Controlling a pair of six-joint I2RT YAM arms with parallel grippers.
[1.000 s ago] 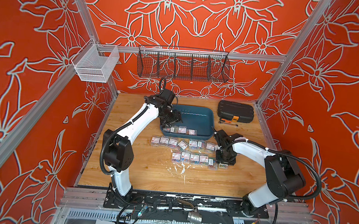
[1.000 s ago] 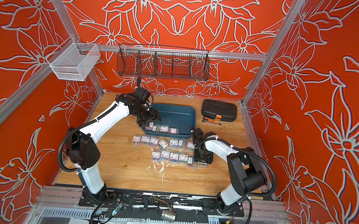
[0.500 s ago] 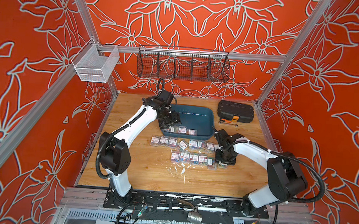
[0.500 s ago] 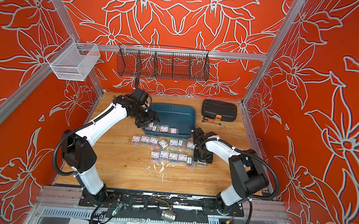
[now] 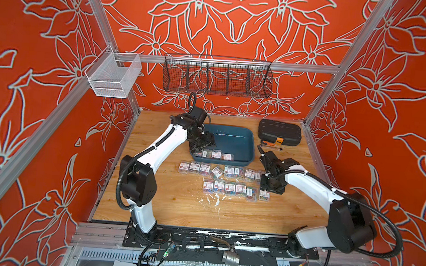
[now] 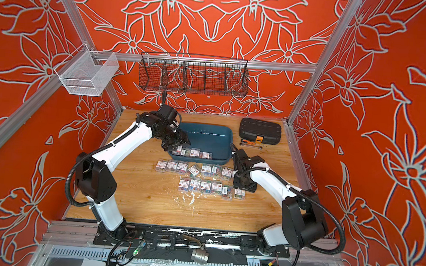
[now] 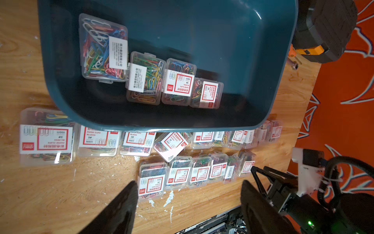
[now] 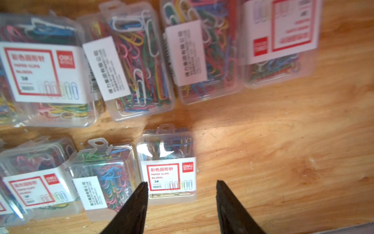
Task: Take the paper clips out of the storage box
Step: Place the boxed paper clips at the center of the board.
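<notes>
The teal storage box (image 5: 232, 140) (image 6: 209, 137) (image 7: 202, 40) sits at the back middle of the table. Several clear boxes of paper clips (image 5: 215, 154) (image 7: 178, 82) lie along its near wall. Several more paper-clip boxes form two rows on the wood in front of it (image 5: 219, 170) (image 6: 203, 185). My left gripper (image 5: 202, 148) (image 7: 189, 182) hangs open and empty over the tray's near-left corner. My right gripper (image 5: 267, 190) (image 8: 182, 182) stands open just above the right end of the front row. One labelled box (image 8: 169, 172) lies on the table by its fingertips, not gripped.
A black ribbed case (image 5: 279, 132) with an orange latch stands at the back right, a small orange-handled tool (image 5: 270, 144) in front of it. A black wire basket (image 5: 217, 76) and a white mesh basket (image 5: 113, 76) hang on the walls. White flecks (image 5: 212, 201) mark the wood.
The left gripper has stayed in about the same place over the tray's near-left corner. The right arm has stayed over the right end of the front row.
</notes>
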